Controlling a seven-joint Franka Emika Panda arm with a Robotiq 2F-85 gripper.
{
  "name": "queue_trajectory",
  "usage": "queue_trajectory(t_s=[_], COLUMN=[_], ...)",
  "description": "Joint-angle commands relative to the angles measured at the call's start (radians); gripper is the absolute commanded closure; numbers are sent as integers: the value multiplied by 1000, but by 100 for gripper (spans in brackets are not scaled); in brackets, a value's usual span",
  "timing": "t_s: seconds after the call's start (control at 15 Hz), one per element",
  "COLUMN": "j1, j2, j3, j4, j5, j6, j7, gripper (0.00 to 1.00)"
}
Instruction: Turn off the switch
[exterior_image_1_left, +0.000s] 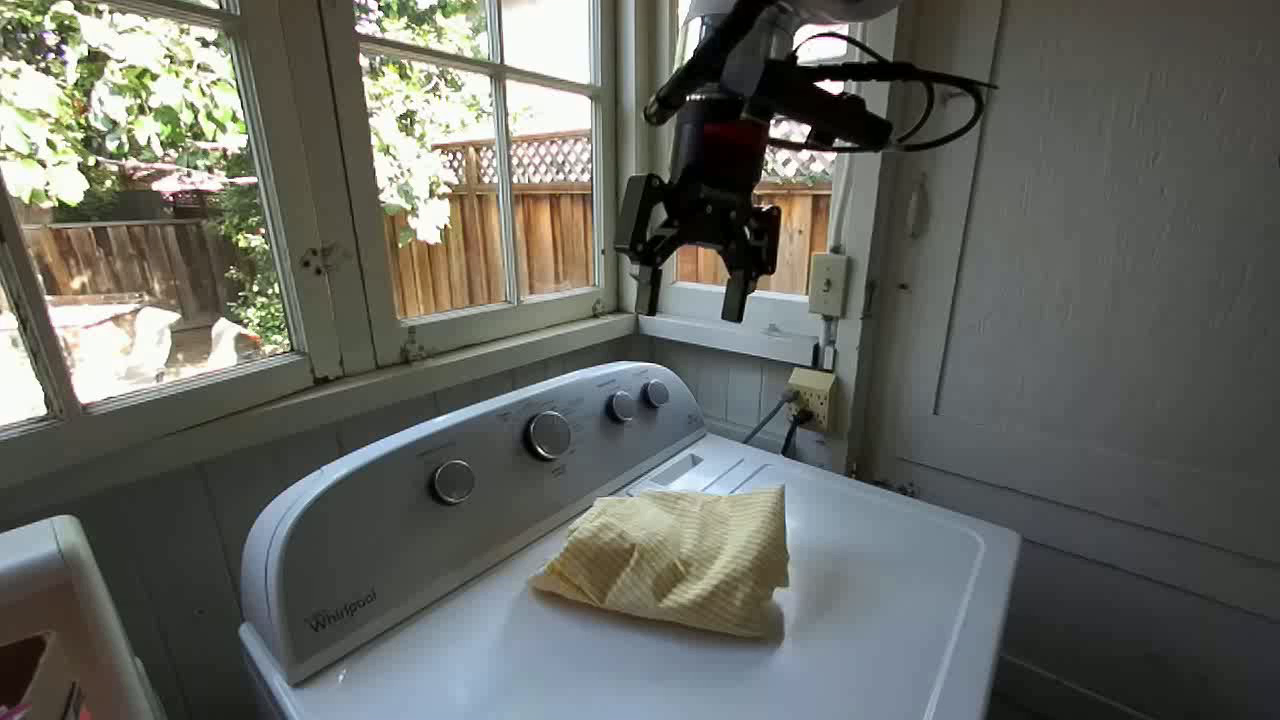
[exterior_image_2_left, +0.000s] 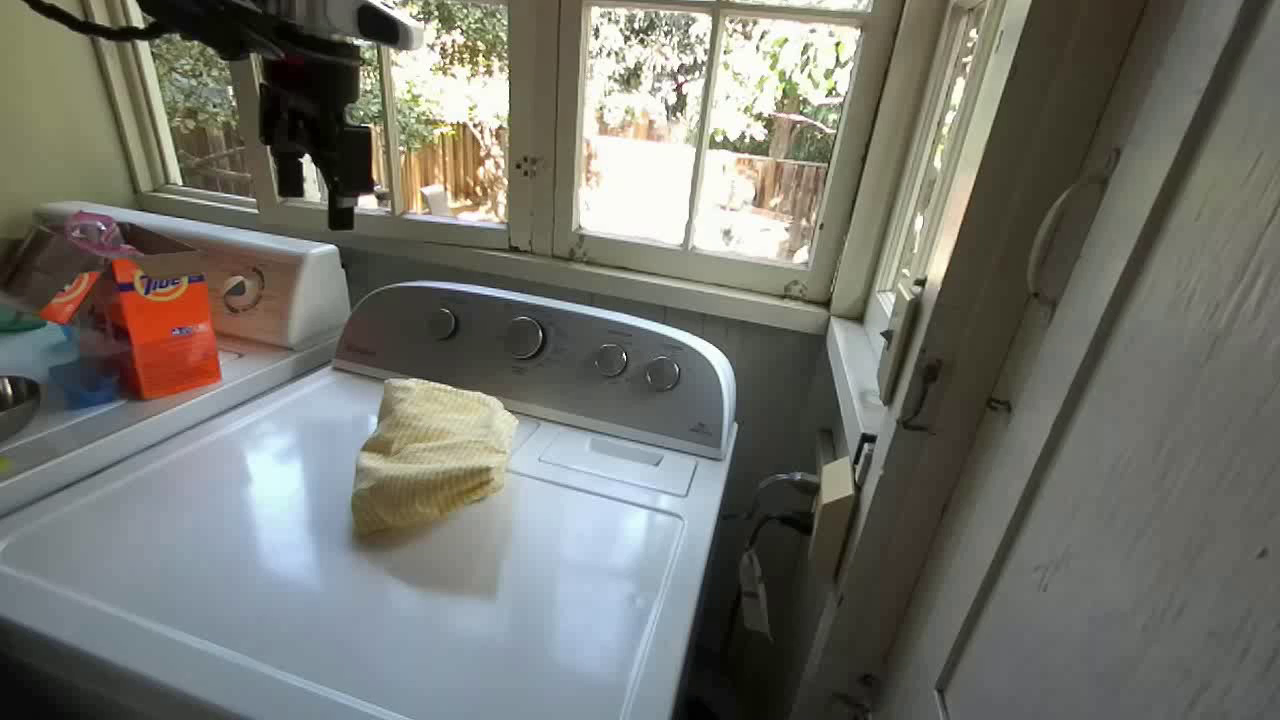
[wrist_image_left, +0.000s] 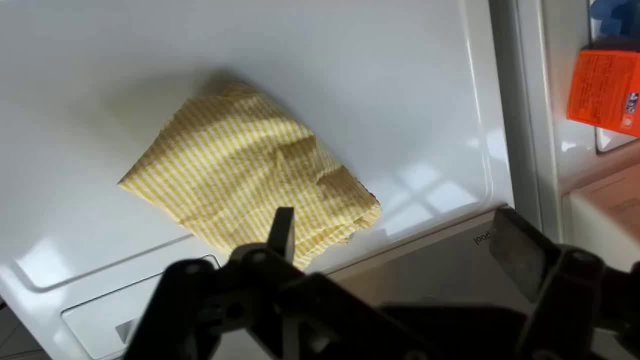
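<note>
I hold the pincer spread apart, high and clear of the cloth, likely for free reach to the switch.

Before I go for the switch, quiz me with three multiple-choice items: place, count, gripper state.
1. Where is the wall switch relative to the outlet box?
A. Below
B. Above
C. Level

2. How many round knobs are on the Whirlpool console?
A. Four
B. Three
C. Two

3. The gripper is:
A. Shut
B. Gripping a knob
C. Open

1B: an exterior view shows it over the outlet box.
2A: four show in both exterior views.
3C: the wrist view shows its fingers apart.
</note>
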Motion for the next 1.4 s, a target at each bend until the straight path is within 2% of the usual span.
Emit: queue_trajectory(t_s=[0.0, 0.47, 0.67, 1.0, 1.33], j1=[4, 4, -10, -38, -76], j2=[1, 1, 22, 84, 163], j3=[-3, -3, 11, 49, 57], j4=[2, 2, 22, 80, 164], j5=[-2, -2, -58, -337, -628], j6=[-2, -2, 53, 164, 148], j7=[2, 2, 28, 73, 227], gripper=[0, 0, 0, 0, 0])
